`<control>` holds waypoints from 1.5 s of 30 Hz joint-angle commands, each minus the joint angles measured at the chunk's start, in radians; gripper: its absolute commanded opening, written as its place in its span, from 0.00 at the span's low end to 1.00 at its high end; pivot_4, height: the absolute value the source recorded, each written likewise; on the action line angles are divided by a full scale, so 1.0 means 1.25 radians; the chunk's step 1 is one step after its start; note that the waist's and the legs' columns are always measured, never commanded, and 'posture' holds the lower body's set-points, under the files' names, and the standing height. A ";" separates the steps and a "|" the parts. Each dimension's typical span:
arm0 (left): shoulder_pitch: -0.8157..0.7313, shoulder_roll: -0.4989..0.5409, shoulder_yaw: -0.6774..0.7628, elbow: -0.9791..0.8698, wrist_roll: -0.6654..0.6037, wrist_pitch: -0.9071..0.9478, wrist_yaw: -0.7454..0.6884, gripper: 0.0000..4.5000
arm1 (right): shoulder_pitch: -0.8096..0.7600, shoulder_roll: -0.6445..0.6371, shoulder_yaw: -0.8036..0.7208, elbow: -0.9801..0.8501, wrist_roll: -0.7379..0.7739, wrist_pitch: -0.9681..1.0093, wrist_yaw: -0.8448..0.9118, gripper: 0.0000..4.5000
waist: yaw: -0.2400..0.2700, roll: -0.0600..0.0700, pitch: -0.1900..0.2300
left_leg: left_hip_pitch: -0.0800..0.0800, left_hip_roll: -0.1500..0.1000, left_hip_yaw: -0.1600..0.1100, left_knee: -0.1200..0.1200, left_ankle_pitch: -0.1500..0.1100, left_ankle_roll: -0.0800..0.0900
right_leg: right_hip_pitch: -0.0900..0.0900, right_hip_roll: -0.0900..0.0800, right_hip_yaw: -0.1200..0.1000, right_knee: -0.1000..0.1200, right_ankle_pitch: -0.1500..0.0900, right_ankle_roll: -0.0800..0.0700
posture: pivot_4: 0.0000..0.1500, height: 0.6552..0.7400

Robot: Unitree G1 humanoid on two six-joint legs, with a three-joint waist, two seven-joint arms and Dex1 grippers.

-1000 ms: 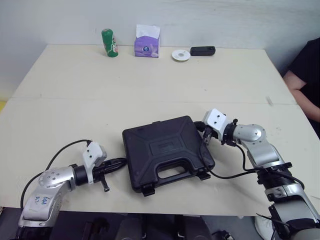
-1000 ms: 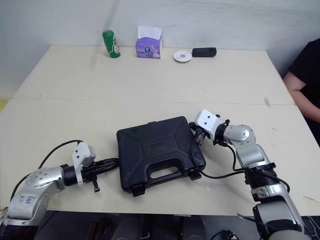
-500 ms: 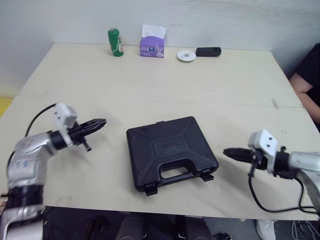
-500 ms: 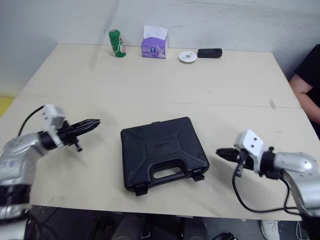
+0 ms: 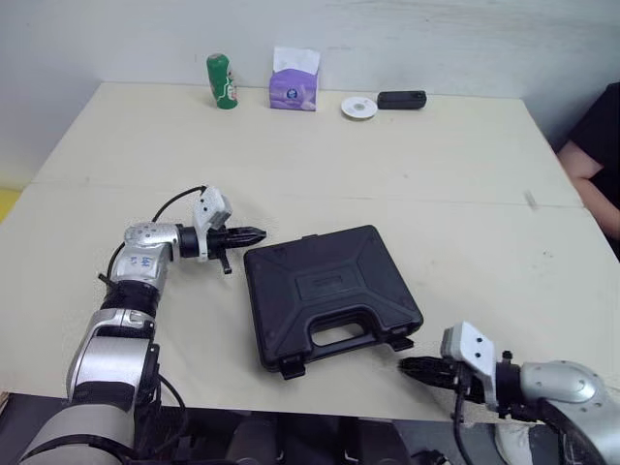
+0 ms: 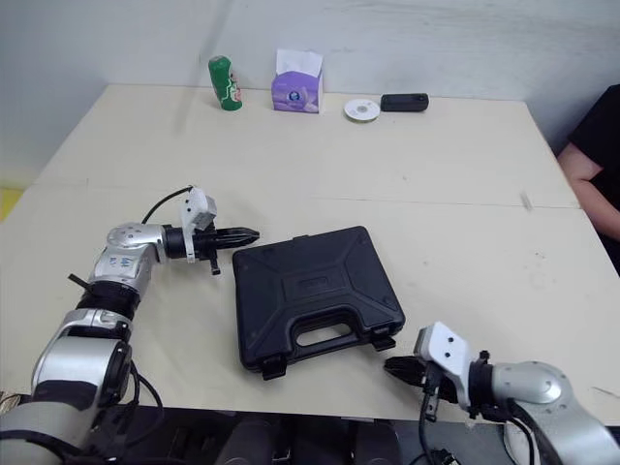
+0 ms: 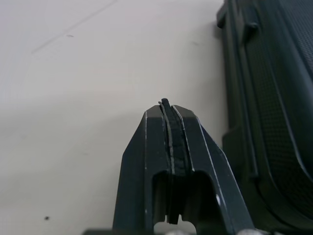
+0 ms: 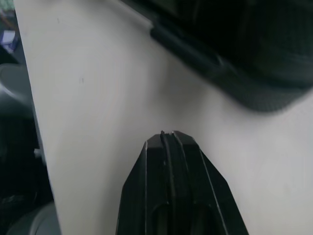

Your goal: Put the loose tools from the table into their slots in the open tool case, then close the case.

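Note:
The black tool case (image 5: 329,294) lies shut in the middle of the table, handle toward the front edge. My left gripper (image 5: 260,232) is shut and empty, its tip just off the case's far left corner; the left wrist view has the case edge (image 7: 254,98) beside the closed fingers (image 7: 172,142). My right gripper (image 5: 405,366) is shut and empty, low at the table's front edge, pointing at the case's front right latch (image 5: 395,341). In the right wrist view the case's rim (image 8: 230,54) lies just beyond the closed fingers (image 8: 168,161).
At the table's far edge stand a green can (image 5: 221,81), a purple tissue box (image 5: 293,87), a white disc (image 5: 358,108) and a black device (image 5: 400,100). A person's dark sleeve (image 5: 593,145) is at the right edge.
The left gripper has swung in from the table's left to the case's far left corner. The right gripper has moved toward the front edge, near the case's front right latch.

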 commanded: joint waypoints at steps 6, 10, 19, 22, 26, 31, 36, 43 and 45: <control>0.019 0.011 -0.001 -0.016 0.013 -0.035 -0.066 0.00 | -0.082 0.024 0.045 0.108 -0.104 -0.127 -0.036 0.02 | -0.008 -0.001 0.000 | 0.000 0.000 -0.001 0.001 0.000 0.000 | 0.000 -0.001 0.000 0.001 0.000 0.000 | 1.00 1.00; 0.061 0.017 0.002 -0.049 0.031 -0.043 -0.026 0.00 | -0.133 0.042 0.024 0.169 -0.115 -0.138 -0.076 0.02 | -0.010 -0.002 -0.001 | 0.001 0.000 -0.001 0.001 0.000 0.000 | 0.001 -0.001 0.001 0.001 0.000 0.000 | 1.00 1.00; 0.262 0.016 0.073 -0.336 -0.050 0.048 0.068 0.00 | -0.250 0.124 0.027 0.217 -0.114 -0.092 -0.175 0.02 | -0.011 -0.002 -0.001 | 0.000 0.000 -0.003 0.000 0.000 0.000 | 0.001 -0.002 0.004 0.003 0.000 0.000 | 1.00 1.00; 0.341 0.016 0.092 -0.450 -0.074 0.093 0.108 0.00 | -0.303 0.145 0.030 0.266 -0.128 -0.102 -0.192 0.02 | -0.013 -0.002 -0.001 | 0.000 0.000 -0.003 0.001 0.000 0.000 | 0.001 -0.002 0.005 0.002 0.000 0.000 | 1.00 1.00; 0.416 0.016 0.112 -0.551 -0.077 0.130 0.182 0.00 | -0.367 0.160 0.036 0.336 -0.146 -0.113 -0.201 0.02 | -0.013 -0.002 -0.001 | 0.000 0.000 -0.003 0.001 0.000 0.000 | 0.001 -0.002 0.005 0.001 0.000 0.000 | 1.00 1.00; 0.453 0.030 0.164 -0.610 -0.113 0.164 0.229 0.00 | -0.408 0.162 0.027 0.383 -0.149 -0.120 -0.202 0.02 | -0.012 -0.002 -0.001 | 0.000 0.000 -0.003 0.000 0.000 0.000 | 0.001 -0.002 0.004 -0.001 0.000 0.000 | 1.00 1.00; 0.470 0.078 0.170 -0.720 -0.171 0.231 0.179 0.00 | -0.391 0.155 0.001 0.374 -0.134 -0.113 -0.207 0.02 | -0.013 -0.001 -0.001 | 0.000 0.000 -0.003 -0.001 0.000 0.000 | 0.001 -0.002 0.004 -0.001 0.000 0.000 | 1.00 1.00; 0.230 0.058 0.080 -0.782 -0.223 0.345 0.164 0.00 | -0.253 0.136 -0.082 0.258 -0.108 -0.113 -0.212 0.02 | 0.007 -0.001 0.000 | -0.002 -0.001 -0.005 -0.001 0.000 0.000 | 0.003 -0.003 0.002 -0.002 0.000 0.000 | 1.00 1.00; 0.133 0.006 0.001 -0.753 -0.201 0.343 0.141 0.00 | -0.208 0.144 -0.112 0.207 -0.065 -0.070 -0.211 0.02 | 0.016 -0.001 -0.001 | -0.002 -0.001 -0.005 -0.001 0.000 0.000 | 0.003 -0.003 0.002 -0.002 0.001 0.000 | 1.00 1.00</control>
